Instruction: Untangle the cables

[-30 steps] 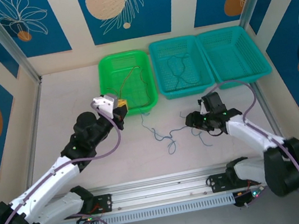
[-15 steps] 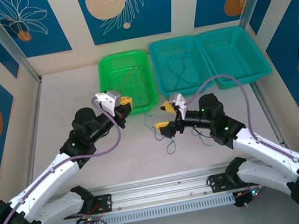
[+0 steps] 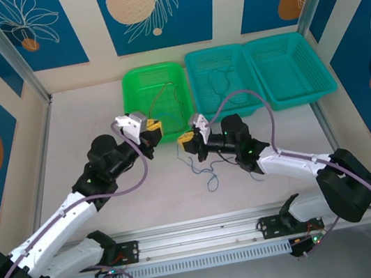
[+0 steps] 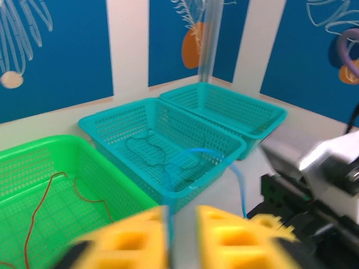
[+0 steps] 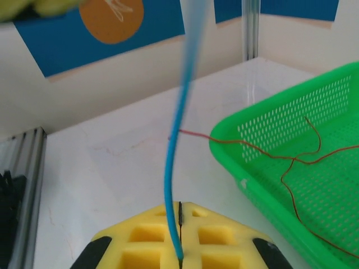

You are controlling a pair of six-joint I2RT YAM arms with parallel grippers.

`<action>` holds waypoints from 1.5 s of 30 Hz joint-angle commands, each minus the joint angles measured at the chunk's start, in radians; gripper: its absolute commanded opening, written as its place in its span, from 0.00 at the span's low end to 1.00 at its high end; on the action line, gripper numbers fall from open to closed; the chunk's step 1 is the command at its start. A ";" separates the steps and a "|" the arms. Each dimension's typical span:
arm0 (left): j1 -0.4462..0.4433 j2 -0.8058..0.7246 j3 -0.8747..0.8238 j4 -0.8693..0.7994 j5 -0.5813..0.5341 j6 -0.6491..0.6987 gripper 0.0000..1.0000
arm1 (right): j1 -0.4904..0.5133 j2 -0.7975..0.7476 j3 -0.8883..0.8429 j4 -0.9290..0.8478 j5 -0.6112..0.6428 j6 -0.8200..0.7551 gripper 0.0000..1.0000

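My right gripper (image 5: pixel 179 210) is shut on a thin blue cable (image 5: pixel 174 157) that rises straight up from its yellow fingers. From above, the right gripper (image 3: pixel 187 139) sits close to my left gripper (image 3: pixel 152 129), in front of the green basket (image 3: pixel 137 93). The rest of the blue cable (image 3: pixel 208 172) lies curled on the table below them. In the left wrist view my left gripper (image 4: pixel 181 224) is blurred and stands open by a narrow gap, with the blue cable (image 4: pixel 241 190) running along the inner face of its left finger. A red-brown cable (image 3: pixel 165 98) lies in the green basket. A teal-green cable (image 3: pixel 223 84) lies in the middle basket (image 3: pixel 191 64).
Three baskets stand side by side at the back, the third a teal one (image 3: pixel 322 68) at the right. The red-brown cable (image 5: pixel 291 162) hangs a little over the green basket's rim (image 5: pixel 252 185). Metal frame posts (image 3: pixel 11 61) and walls enclose the table.
The right arm swung left toward the left gripper and shut on the blue cable. The left gripper's jaws have parted from shut.
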 commanded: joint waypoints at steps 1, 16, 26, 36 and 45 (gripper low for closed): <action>0.002 -0.037 -0.039 0.005 -0.072 -0.008 0.52 | -0.007 -0.099 0.106 -0.059 0.001 0.086 0.00; -0.010 0.043 -0.140 0.218 0.229 -0.054 0.84 | -0.049 -0.185 0.386 -0.384 0.319 0.360 0.00; -0.052 0.276 -0.089 0.360 0.280 -0.149 1.00 | -0.053 -0.114 0.542 -0.472 0.130 0.565 0.00; -0.083 0.619 0.127 0.518 0.270 -0.270 0.50 | -0.014 -0.204 0.587 -0.541 0.219 0.536 0.00; -0.084 0.426 0.150 0.342 0.154 -0.220 0.00 | -0.129 -0.349 0.388 -0.746 0.413 0.498 0.00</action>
